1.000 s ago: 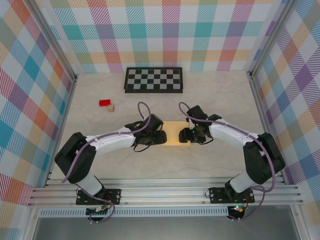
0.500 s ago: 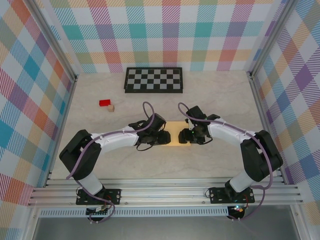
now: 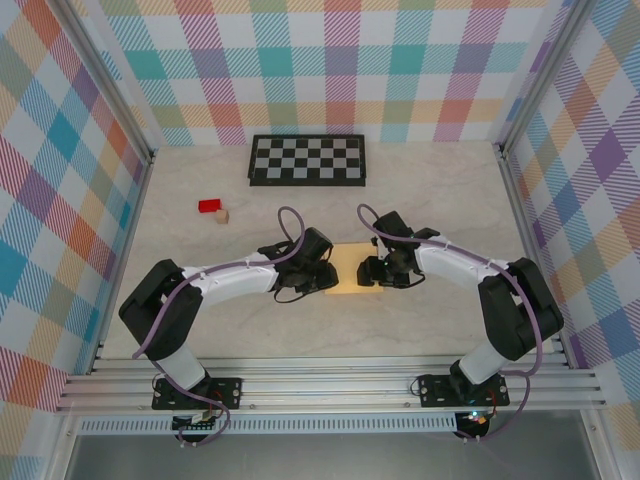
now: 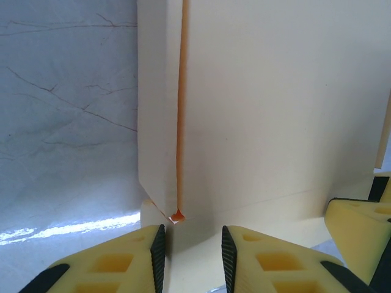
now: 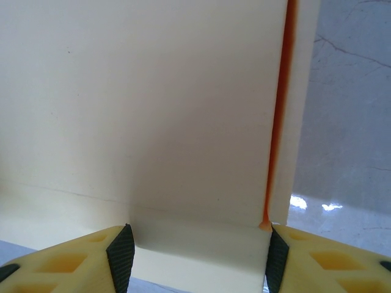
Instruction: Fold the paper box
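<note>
The paper box (image 3: 348, 270) is pale tan card lying mid-table between my two arms. My left gripper (image 3: 325, 275) is at its left end and my right gripper (image 3: 368, 272) at its right end. In the left wrist view the box (image 4: 275, 110) has a side flap folded up along an orange crease. The left gripper (image 4: 192, 256) straddles the corner tab below it, its pads narrowly apart and not pressing. In the right wrist view the box (image 5: 171, 110) ends in a short flap, and my right gripper (image 5: 198, 256) has its right pad at the flap's side edge and its left pad partway along it.
A black-and-white checkerboard (image 3: 308, 160) lies at the back of the table. A red block (image 3: 210, 206) and a small tan cube (image 3: 222, 215) sit at the back left. Metal rails and plaid walls bound the table.
My left gripper has moved right, further over the box's left end, and its jaws have narrowed. The right gripper has stayed at the right end.
</note>
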